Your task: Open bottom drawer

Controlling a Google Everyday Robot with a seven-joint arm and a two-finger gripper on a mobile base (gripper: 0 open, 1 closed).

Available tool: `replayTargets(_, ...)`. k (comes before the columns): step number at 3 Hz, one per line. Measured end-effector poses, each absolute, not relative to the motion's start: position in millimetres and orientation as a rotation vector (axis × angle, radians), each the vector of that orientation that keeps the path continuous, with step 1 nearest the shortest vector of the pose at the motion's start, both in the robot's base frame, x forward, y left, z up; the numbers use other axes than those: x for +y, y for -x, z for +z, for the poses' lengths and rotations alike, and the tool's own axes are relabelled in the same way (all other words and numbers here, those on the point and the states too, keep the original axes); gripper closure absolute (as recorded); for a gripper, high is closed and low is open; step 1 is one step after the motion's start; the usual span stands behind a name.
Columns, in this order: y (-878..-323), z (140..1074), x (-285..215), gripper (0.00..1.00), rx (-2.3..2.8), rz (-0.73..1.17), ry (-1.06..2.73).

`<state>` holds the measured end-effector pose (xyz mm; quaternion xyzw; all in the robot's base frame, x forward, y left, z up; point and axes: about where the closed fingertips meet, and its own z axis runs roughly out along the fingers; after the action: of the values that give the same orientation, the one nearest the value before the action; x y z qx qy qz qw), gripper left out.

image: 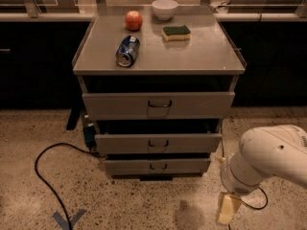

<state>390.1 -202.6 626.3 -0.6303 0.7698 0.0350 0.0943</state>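
Observation:
The grey cabinet has three drawers. The bottom drawer (157, 167) is the narrowest, lowest front, with a small dark loop handle (158, 166) at its centre, and its front sits about level with the drawer above. My gripper (227, 208) hangs near the floor at the lower right, to the right of the bottom drawer and apart from it. My white arm (268, 159) fills the right side above it.
The middle drawer (158, 143) and top drawer (158, 104) sit above. On the cabinet top lie a can (127, 51), an apple (134, 19), a sponge (176, 32) and a white bowl (164, 8). A black cable (45, 176) loops on the floor at the left.

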Motion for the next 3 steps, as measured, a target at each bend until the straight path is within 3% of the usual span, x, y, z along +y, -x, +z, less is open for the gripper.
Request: replayTargets(3,-522.3,523.6,-220.3,0.00,2.144,0.127,1.779)
